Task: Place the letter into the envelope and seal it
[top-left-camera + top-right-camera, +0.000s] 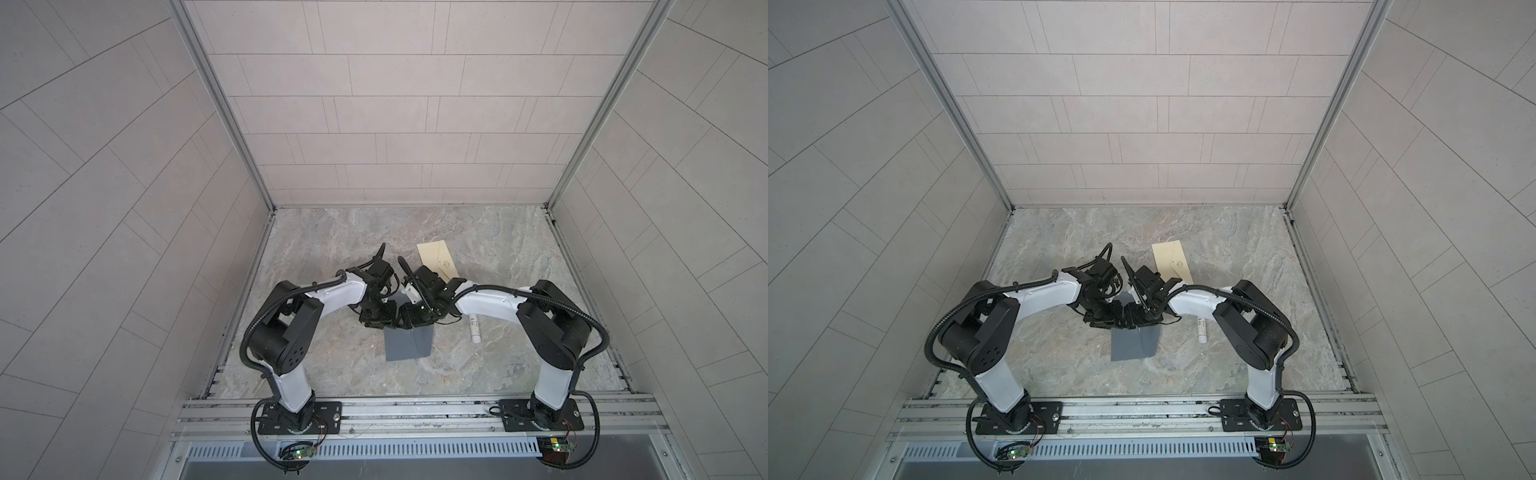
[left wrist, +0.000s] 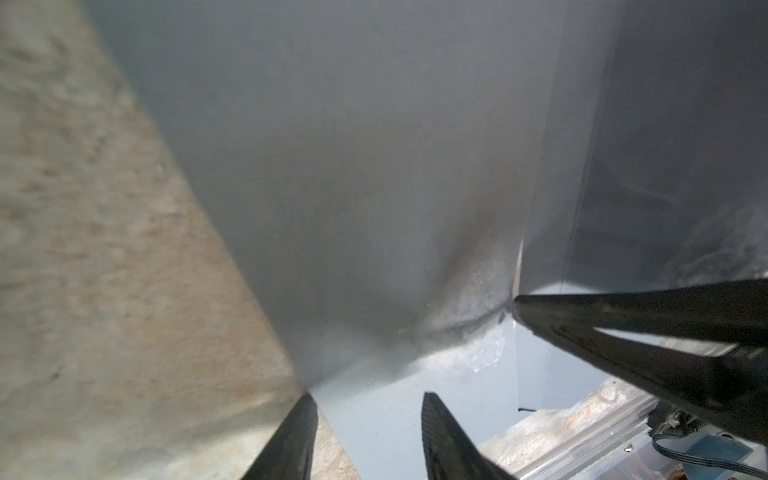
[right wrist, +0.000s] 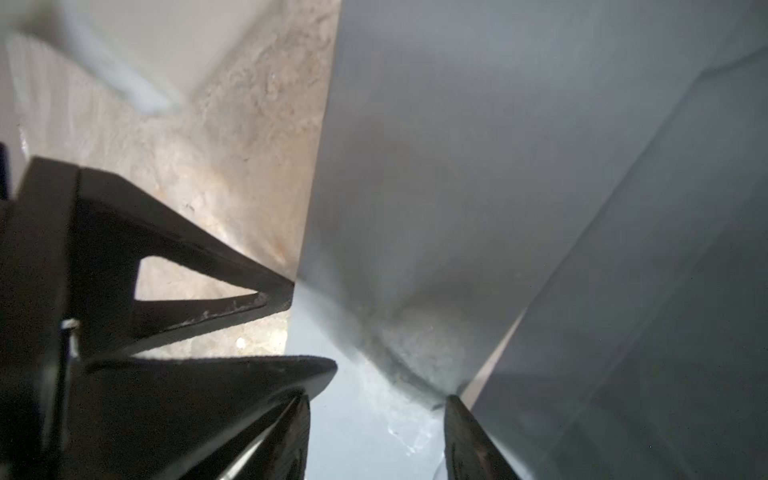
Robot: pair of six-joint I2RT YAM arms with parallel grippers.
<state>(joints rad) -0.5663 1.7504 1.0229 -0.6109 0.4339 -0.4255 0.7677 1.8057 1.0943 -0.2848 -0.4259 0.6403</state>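
1. The marbled counter is carrying everything.
2. The grey envelope is lying flat near the counter's middle. A lengthwise crease is showing on it. Its near end is lying free, while its far end is disappearing under the two wrists in both top views.
3. In the wrist views a darker flap is standing up from the envelope's body. Whitish smears are showing at the fold. A thin pale strip is peeking out along the flap's edge; whether it is paper or counter is unclear.
4. The left hand is resting its tips on the envelope's edge, fingers apart and pinching nothing.
5. The right hand is likewise standing open, one fingertip touching the fold below the flap.
6. The cream letter is lying flat farther back to the right, well apart from the envelope and outside it. Its small mark is too tiny to read, and the right arm is covering its near corner.
7. A white tube is lying beside the right forearm, partly hidden.
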